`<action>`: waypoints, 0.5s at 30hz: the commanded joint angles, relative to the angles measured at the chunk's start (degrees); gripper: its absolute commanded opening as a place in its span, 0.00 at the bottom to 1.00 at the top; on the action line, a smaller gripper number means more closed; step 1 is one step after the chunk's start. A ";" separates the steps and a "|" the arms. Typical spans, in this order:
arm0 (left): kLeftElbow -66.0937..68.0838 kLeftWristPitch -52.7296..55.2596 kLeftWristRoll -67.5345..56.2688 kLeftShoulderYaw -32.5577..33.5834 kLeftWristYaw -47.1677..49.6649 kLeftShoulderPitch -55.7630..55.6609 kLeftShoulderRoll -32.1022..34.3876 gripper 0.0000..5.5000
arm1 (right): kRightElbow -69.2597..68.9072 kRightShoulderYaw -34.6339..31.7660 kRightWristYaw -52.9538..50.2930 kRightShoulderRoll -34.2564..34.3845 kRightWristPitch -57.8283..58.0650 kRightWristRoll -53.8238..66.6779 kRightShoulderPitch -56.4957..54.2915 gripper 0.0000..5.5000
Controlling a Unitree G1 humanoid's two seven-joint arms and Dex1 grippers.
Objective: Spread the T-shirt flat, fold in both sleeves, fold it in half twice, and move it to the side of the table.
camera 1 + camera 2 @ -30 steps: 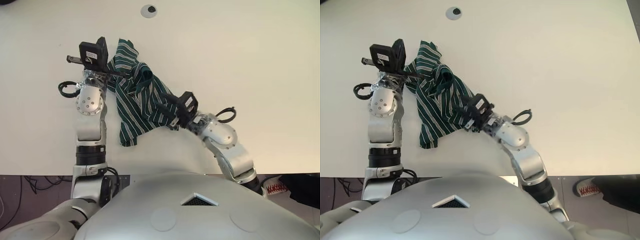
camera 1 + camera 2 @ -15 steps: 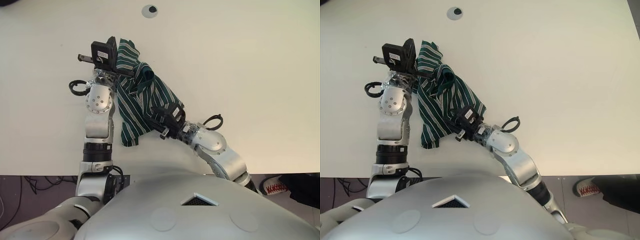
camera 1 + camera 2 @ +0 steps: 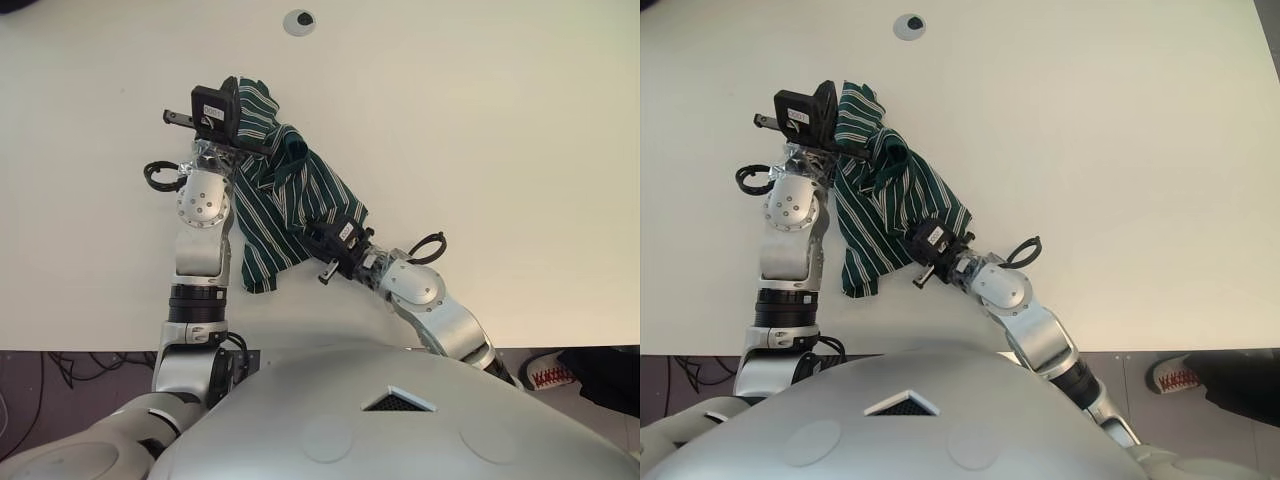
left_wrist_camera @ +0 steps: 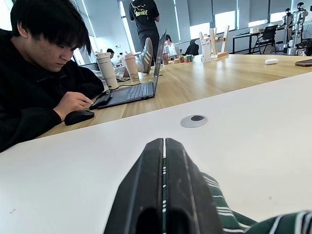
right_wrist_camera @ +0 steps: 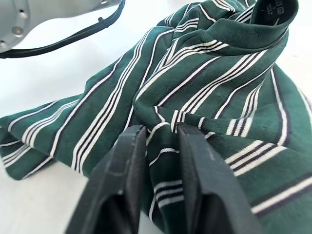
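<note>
A green T-shirt (image 3: 285, 190) with white stripes lies crumpled on the white table (image 3: 500, 150), running from far left to near middle. My left gripper (image 3: 236, 122) sits at the shirt's far corner. In the left wrist view its fingertips (image 4: 163, 142) are pressed together on a thin sliver of green cloth, with more shirt (image 4: 229, 214) below. My right gripper (image 3: 320, 236) is at the shirt's near right edge. In the right wrist view this gripper (image 5: 161, 139) is shut on a raised fold of striped fabric (image 5: 195, 83).
A round cable grommet (image 3: 298, 21) is set in the table beyond the shirt, also visible as the grommet (image 4: 193, 120) in the left wrist view. The table's right half is bare white surface. Its near edge (image 3: 560, 346) runs just in front of my body.
My left gripper has shifted right at the shirt's far corner. My right gripper has moved left and nearer to me, bunching the shirt's right side inward.
</note>
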 commanded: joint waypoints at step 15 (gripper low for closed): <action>4.37 -4.40 -2.16 0.22 -2.16 -1.96 -0.62 0.00 | -8.88 -25.65 1.27 3.52 0.60 27.28 -0.05 0.00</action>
